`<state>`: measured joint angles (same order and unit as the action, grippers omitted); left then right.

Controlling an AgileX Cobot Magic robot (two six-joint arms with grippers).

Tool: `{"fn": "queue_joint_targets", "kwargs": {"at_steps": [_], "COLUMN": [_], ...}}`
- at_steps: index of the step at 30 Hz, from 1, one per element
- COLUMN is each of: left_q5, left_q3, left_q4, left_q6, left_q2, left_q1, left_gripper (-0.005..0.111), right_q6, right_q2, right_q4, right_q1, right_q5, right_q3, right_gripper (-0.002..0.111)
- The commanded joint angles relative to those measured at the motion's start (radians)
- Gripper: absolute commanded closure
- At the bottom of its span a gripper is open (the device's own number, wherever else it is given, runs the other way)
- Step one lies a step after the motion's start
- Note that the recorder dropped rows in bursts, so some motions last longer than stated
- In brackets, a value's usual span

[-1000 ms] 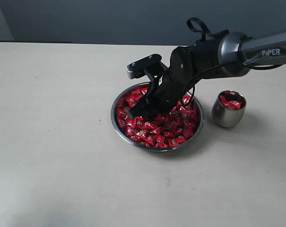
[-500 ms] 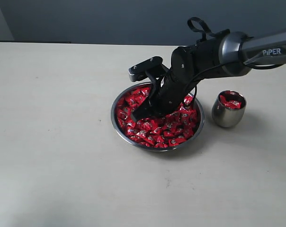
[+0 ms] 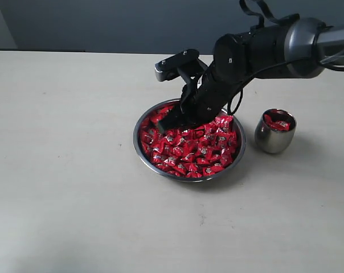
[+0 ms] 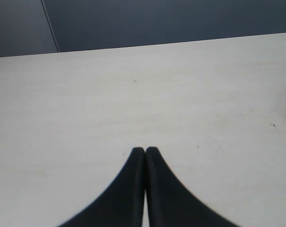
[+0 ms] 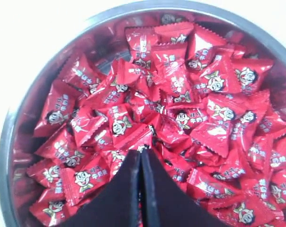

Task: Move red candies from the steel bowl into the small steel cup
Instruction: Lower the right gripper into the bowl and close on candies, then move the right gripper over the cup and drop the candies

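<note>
The steel bowl (image 3: 135, 142) sits mid-table, heaped with red candies (image 3: 195, 152). To its right stands the small steel cup (image 3: 273, 140), holding a few red candies (image 3: 278, 122). My right gripper (image 3: 162, 126) hangs just above the bowl's far-left part, tilted down. In the right wrist view its fingers (image 5: 142, 152) are pressed together over the pile (image 5: 181, 94) inside the bowl (image 5: 20, 113). No red candy is pinched at the tips. My left gripper (image 4: 145, 150) is shut over bare table and is out of the exterior view.
The pale tabletop (image 3: 64, 170) stretches wide around the bowl and cup. A dark wall (image 3: 103, 23) runs along the far edge. The right arm's black wrist and cable loop (image 3: 257, 51) reach in from the upper right, above the cup.
The right gripper has risen out of the candy pile and drawn slightly up and right, its fingers closing together. Bowl and cup have not moved.
</note>
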<state>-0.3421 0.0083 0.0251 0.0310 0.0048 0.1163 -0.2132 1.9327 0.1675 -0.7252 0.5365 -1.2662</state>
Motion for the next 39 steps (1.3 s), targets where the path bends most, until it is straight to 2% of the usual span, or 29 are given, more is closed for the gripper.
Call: {"fn": "queue_joint_targets", "kwargs": {"at_steps": [1, 3, 6, 9, 17, 19, 24, 31, 39], "left_q5": [0.005, 0.005, 0.005, 0.005, 0.005, 0.005, 0.005, 0.005, 0.005], "left_q3": [-0.008, -0.008, -0.008, -0.008, -0.008, -0.008, -0.008, -0.008, -0.008], "left_q4": [0.002, 0.002, 0.002, 0.002, 0.002, 0.002, 0.002, 0.002, 0.002], "left_q6": [-0.002, -0.002, -0.002, -0.002, -0.002, -0.002, -0.002, -0.002, -0.002], "left_q2": [-0.005, -0.005, -0.005, -0.005, -0.005, -0.005, -0.005, -0.005, -0.005], "left_q1": [-0.008, -0.008, -0.008, -0.008, -0.008, -0.008, -0.008, -0.008, -0.008], "left_gripper": [0.106, 0.106, 0.106, 0.106, 0.106, 0.106, 0.106, 0.106, 0.106], "right_q6": [0.003, 0.003, 0.003, 0.003, 0.003, 0.003, 0.003, 0.003, 0.052], "right_q2": [-0.003, 0.014, 0.041, 0.074, 0.118, 0.125, 0.133, 0.096, -0.058], "right_q4": [-0.006, -0.011, -0.011, -0.011, -0.011, -0.012, -0.013, -0.013, -0.093], "right_q1": [0.006, 0.006, 0.006, 0.006, 0.006, 0.006, 0.006, 0.006, 0.008], "right_q5": [0.021, 0.021, 0.009, 0.006, -0.043, -0.055, -0.062, -0.032, 0.059], "right_q3": [-0.006, -0.006, -0.006, -0.006, -0.006, -0.006, -0.006, -0.006, -0.004], "right_gripper": [0.106, 0.096, 0.075, 0.066, 0.068, 0.072, 0.108, 0.108, 0.108]}}
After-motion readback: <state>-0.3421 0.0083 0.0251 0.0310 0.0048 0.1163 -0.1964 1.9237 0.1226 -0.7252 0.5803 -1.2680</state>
